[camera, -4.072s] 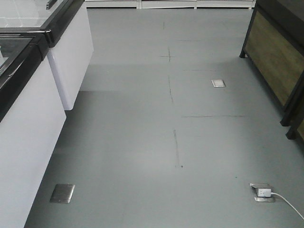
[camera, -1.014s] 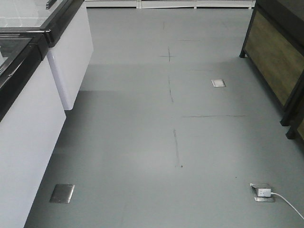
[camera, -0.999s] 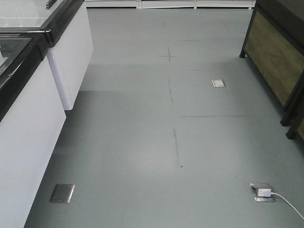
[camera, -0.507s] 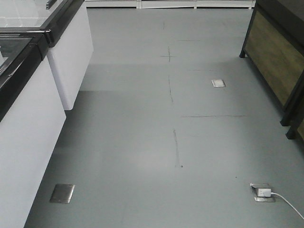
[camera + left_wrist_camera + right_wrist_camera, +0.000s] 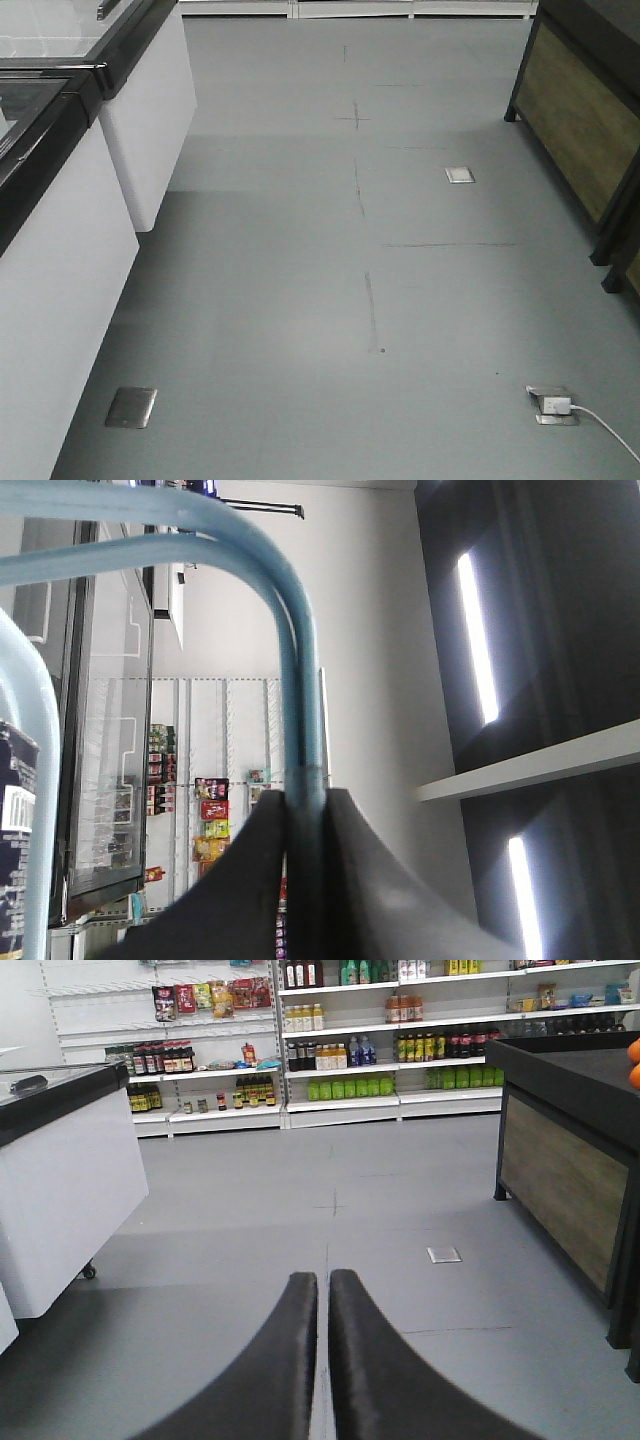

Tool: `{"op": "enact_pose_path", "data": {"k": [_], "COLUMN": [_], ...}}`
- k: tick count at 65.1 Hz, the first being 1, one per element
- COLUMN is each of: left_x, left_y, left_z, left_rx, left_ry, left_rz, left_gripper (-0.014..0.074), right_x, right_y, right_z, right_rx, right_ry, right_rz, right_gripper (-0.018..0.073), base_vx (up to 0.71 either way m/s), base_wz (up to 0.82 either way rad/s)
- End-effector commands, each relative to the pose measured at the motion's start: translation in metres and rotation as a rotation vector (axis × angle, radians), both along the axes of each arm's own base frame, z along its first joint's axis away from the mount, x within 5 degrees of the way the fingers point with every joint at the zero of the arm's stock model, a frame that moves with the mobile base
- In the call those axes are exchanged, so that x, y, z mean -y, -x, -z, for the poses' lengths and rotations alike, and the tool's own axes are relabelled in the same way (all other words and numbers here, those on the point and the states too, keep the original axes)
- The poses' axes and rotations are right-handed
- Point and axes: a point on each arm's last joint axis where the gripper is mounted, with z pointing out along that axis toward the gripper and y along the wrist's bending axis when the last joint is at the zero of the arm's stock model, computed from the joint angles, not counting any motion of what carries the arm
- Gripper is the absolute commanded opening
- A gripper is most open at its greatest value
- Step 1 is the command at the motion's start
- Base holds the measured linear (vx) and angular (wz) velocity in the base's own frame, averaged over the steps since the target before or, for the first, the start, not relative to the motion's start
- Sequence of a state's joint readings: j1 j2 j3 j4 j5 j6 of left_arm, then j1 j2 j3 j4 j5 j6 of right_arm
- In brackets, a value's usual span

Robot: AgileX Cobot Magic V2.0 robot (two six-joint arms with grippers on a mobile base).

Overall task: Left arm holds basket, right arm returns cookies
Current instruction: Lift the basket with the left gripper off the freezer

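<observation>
Pinching basket (image 5: 296,680) hoop handle, left pincer (image 5: 303,798) clamped; plastic stiff, light, likely swings. Left of it, cookies carton (image 5: 12,850): light, crushable, take across flat faces. Empty right pincer (image 5: 322,1280) pressed together.

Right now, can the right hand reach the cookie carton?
Probably not yet: the right hand is shut and faces open floor, no carton before it. The cookie carton shows only beside the basket handle in the left hand.

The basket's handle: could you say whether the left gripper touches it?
Touching. The left wrist view shows the left gripper shut around the basket's handle.
</observation>
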State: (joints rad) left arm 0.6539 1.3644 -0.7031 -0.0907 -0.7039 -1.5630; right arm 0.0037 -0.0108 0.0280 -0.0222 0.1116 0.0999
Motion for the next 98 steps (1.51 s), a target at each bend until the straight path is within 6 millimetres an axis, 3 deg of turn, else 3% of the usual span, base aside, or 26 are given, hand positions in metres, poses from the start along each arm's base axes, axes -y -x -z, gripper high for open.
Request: {"op": "enact_pose_path", "data": {"k": [1, 30, 49, 73, 98], "left_x": [0.004, 0.005, 0.013, 0.053, 0.118], "left_y": [0.001, 0.003, -0.006, -0.034, -0.057], "left_z": [-0.021, -0.033, -0.058, -0.088, -0.087], "left_rx": [0.067, 0.178, 0.283, 0.365, 0.381], "left_ry": [-0.092, -0.146, -0.176, -0.213, -0.145], "left_rz": [0.004, 0.003, 0.06, 0.318, 0.65], "left_gripper": [-0.0007, -0.0006, -0.0006, -0.0004, -0.0004], "right_x": [0.0, 0.0, 0.0, 0.0, 0.0], "right_y": [0.0, 0.0, 0.0, 0.0, 0.0], "right_z": [-0.001, -0.001, -0.001, -0.001, -0.001], "right_rx": [0.066, 0.066, 0.066, 0.066, 0.066], "right_ry": [0.012, 0.012, 0.012, 0.012, 0.012], "right_rz": [0.003, 0.003, 0.003, 0.003, 0.003], "right_gripper": [-0.0006, -0.0006, -0.0006, -0.0006, -0.0006], "base_vx": [0.0, 0.0, 0.0, 0.0, 0.0], "base_wz": [0.0, 0.0, 0.0, 0.0, 0.0]}}
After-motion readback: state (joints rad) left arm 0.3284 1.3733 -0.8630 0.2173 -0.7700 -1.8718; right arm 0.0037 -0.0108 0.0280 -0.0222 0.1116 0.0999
